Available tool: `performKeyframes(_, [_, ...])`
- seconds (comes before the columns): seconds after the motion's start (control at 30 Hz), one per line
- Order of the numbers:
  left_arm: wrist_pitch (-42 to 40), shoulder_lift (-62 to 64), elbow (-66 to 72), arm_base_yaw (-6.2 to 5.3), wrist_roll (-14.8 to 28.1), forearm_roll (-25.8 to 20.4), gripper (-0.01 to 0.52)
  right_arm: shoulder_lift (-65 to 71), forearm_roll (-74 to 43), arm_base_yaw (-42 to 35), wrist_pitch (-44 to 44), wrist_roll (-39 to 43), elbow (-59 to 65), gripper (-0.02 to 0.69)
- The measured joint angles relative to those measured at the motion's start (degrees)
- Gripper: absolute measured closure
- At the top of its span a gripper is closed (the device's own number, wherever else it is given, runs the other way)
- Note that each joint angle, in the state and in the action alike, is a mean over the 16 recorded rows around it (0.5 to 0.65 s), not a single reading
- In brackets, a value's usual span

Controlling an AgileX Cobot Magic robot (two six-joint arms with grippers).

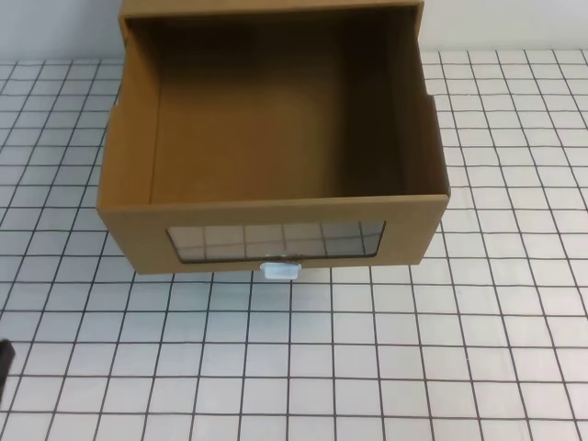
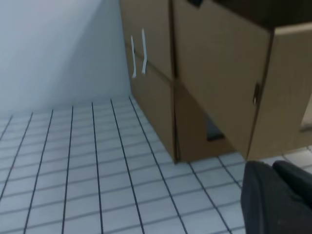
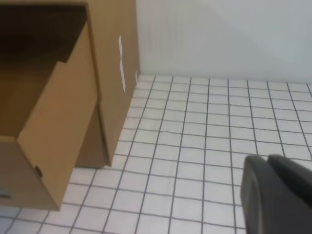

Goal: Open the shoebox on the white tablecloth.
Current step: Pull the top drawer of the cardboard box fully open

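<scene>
The brown shoebox (image 1: 276,216) stands on the white tablecloth (image 1: 386,367) with its drawer slid out toward the front, the empty inside showing from above. Its front has a clear window (image 1: 276,241) and, below it, a small white pull tab (image 1: 280,270). In the left wrist view my left gripper (image 2: 272,165) hangs low to the left of the shoebox (image 2: 219,87), its dark fingers pressed together on nothing. In the right wrist view my right gripper (image 3: 267,158) sits shut and empty to the right of the shoebox (image 3: 58,136), apart from it.
A plain pale wall (image 3: 219,34) rises behind the cloth. White tape strips (image 2: 138,56) mark the shoebox's outer sleeve on the left side. A dark bit of my left arm (image 1: 4,360) shows at the overhead view's left edge.
</scene>
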Motion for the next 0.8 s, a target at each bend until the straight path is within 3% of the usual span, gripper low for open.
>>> performKeyframes(0.33, [1.17,0.0,7.28,0.0,-0.24,0.0,0.516,-2.13,-8.17,-0.05,-7.08,12.16,7.7,0.678])
performKeyframes(0.8, [3.95,0.0,7.62,0.0,-0.33,0.0,0.516,-2.13,-9.9,-0.07,-8.3,13.15,8.73,0.678])
